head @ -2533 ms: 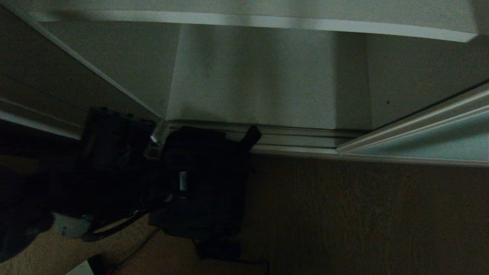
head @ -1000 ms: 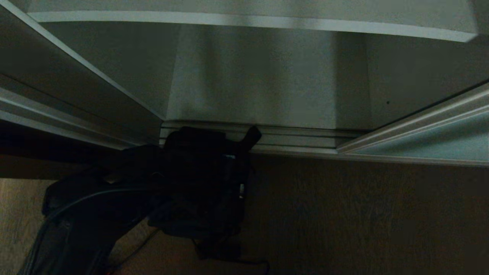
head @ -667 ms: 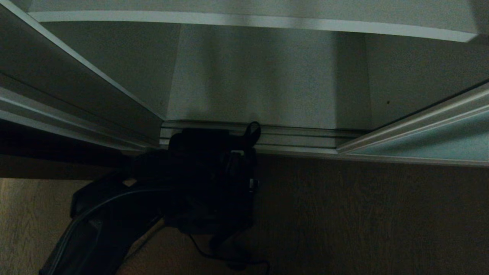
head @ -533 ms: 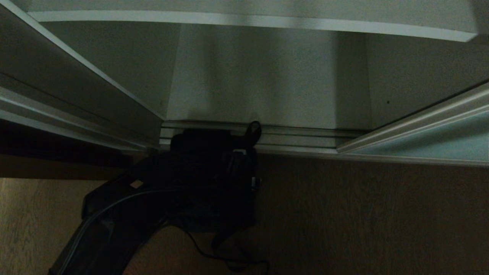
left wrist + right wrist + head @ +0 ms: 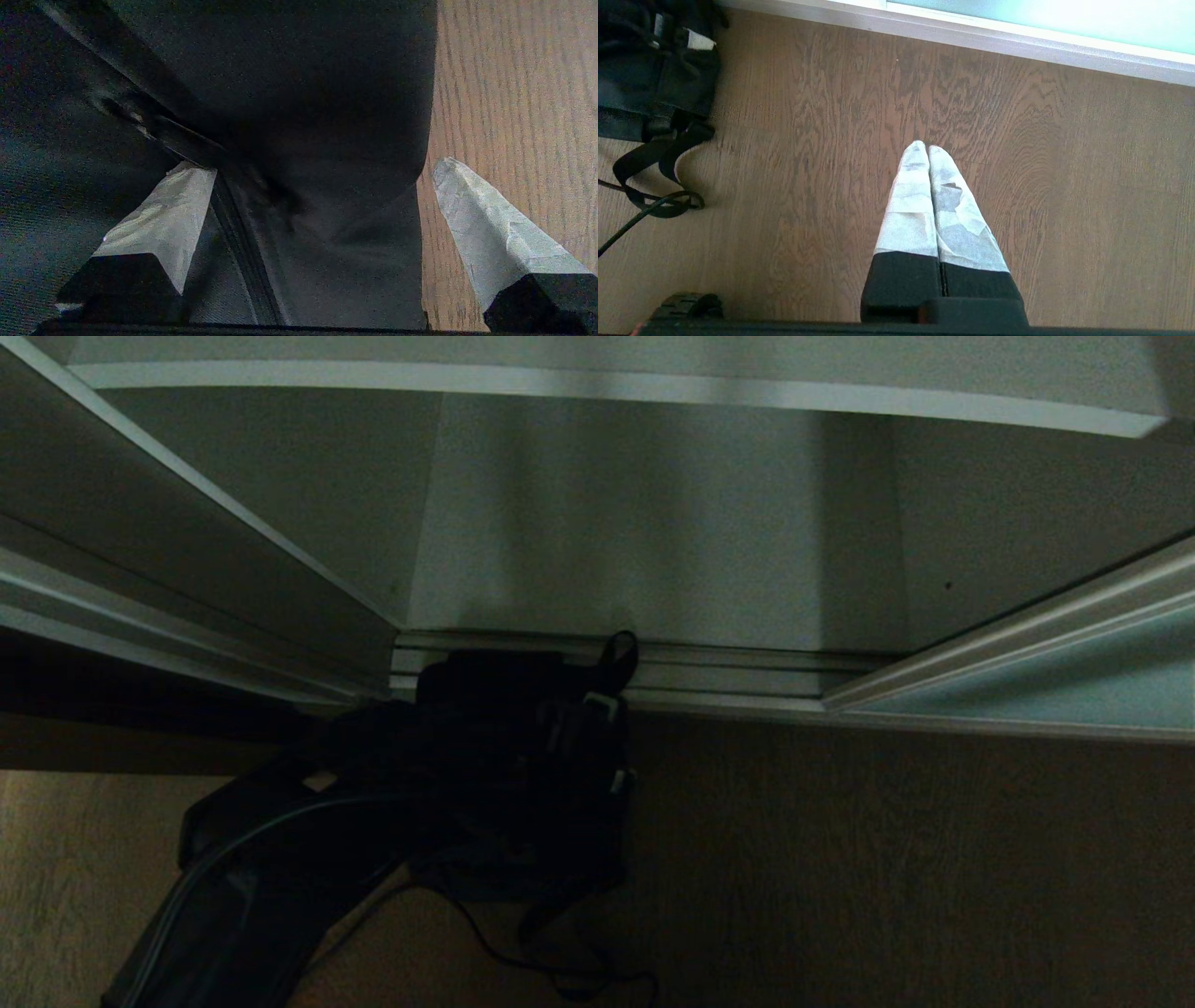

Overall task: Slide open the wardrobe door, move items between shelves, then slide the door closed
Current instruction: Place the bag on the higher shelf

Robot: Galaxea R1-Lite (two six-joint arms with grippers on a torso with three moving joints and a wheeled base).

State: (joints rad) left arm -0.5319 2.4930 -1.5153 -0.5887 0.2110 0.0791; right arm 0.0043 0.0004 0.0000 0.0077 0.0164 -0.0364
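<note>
Since a couple of seconds ago my left arm point(image 5: 271, 859) has swung in from the lower left and now lies across the black bag point(image 5: 523, 775) on the wooden floor point(image 5: 887, 859); the bag's upper strap loop has lifted slightly against the track. The wardrobe stands open before me: its pale bottom shelf point(image 5: 616, 532) runs back under the shelf above point(image 5: 597, 383), and the ribbed floor track point(image 5: 728, 677) crosses just behind the bag. The sliding wardrobe door point(image 5: 1055, 686), frosted blue-green glass in a silver frame, is pushed to my right. The bag sits outside the wardrobe, its top touching the track, straps trailing toward me. My left gripper point(image 5: 322, 168) hangs close over the bag with its taped fingers point(image 5: 168, 214) spread wide, one over the dark fabric beside a zip, the other over bare floor; nothing is clamped. My right gripper point(image 5: 928, 151) is parked above the floor, fingers pressed together, well apart from the bag.
</note>
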